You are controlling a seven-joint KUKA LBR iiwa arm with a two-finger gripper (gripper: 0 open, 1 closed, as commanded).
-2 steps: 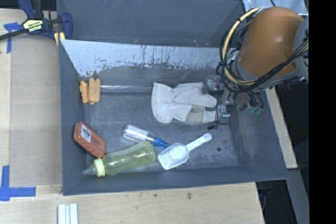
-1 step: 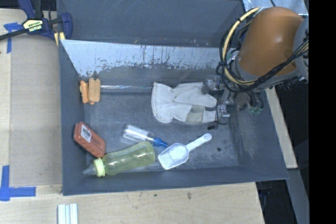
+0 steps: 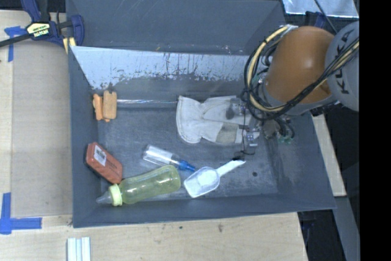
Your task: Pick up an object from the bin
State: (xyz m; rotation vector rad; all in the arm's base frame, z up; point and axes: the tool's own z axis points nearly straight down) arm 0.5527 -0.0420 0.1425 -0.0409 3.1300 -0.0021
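Front of the bin: a yellow-green baby bottle (image 3: 146, 185) lies on its side, close to the front wall.
Next to it: a white scoop (image 3: 201, 181) touches the bottle's fat end. A clear tube (image 3: 164, 158) with a blue bit lies just behind.
Left side: a brown block (image 3: 102, 162) with a label, and an orange thing (image 3: 105, 106) further back.
Thing to pick: most likely the white cloth (image 3: 198, 119), crumpled in the middle of the bin (image 3: 183, 21).
What could go wrong: the cloth is soft and floppy, so a pinch at its edge may slip off. The scoop's handle is near and could get bumped or grabbed too.
Arm: it comes in from the right, with its round orange cover (image 3: 299, 64) and cables up high.
Gripper (image 3: 249, 145): points down at the right end of the cloth, low in the bin.
Grip: I cannot tell if it is open or closed.
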